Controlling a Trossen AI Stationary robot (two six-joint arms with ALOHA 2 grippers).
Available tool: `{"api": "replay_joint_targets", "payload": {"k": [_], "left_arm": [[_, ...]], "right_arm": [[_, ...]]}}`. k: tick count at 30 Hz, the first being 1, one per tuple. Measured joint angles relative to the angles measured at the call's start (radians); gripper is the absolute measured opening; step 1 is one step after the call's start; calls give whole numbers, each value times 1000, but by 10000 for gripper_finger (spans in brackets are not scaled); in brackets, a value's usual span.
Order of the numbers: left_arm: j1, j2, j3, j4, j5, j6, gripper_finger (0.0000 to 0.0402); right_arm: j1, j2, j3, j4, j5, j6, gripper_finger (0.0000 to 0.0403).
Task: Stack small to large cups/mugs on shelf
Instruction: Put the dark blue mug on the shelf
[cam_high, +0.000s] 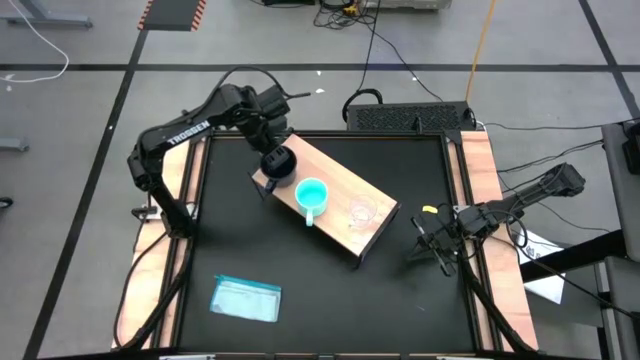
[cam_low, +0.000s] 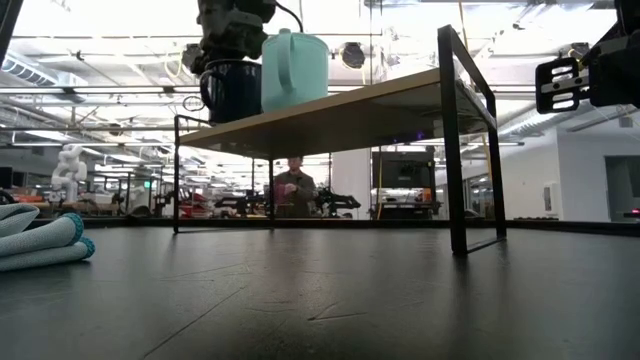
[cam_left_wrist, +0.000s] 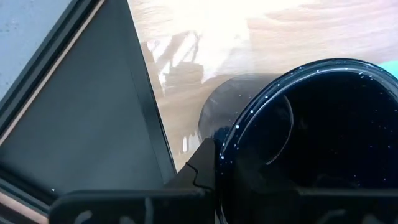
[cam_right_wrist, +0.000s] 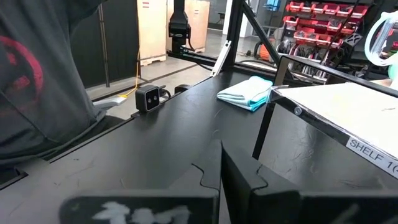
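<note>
The light-wood shelf (cam_high: 340, 205) stands slantwise mid-table on thin black legs (cam_low: 455, 140). Three vessels stand in a row on its top. The dark navy mug (cam_high: 278, 162) is at the far left end, its handle (cam_low: 205, 90) showing in the low view. The turquoise mug (cam_high: 311, 194) is in the middle. The clear cup (cam_high: 360, 210) is toward the right end. My left gripper (cam_high: 272, 150) is above the dark mug and shut on its rim. My right gripper (cam_high: 438, 248) is shut and empty, low near the table's right edge. My left gripper holds the dark mug by its speckled rim (cam_left_wrist: 231, 138), coming from above and pointing down. One finger (cam_left_wrist: 198, 169) is outside the wall; the other is lost in the mug's dark inside. The mug stands upright with its base on the shelf top (cam_low: 232, 120).
A folded light-blue cloth (cam_high: 246, 298) lies at the table's near left and shows in the low view (cam_low: 40, 240). The tabletop under and in front of the shelf (cam_low: 330, 290) is bare. A person stands in the room far behind the table (cam_low: 293, 185).
</note>
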Motion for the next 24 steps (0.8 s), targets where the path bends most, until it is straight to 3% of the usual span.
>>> {"api": "replay_joint_targets", "payload": {"k": [24], "left_arm": [[0, -2, -70, 34, 1, 11, 15]], "right_arm": [[0, 0, 0, 6, -1, 2, 0]]}}
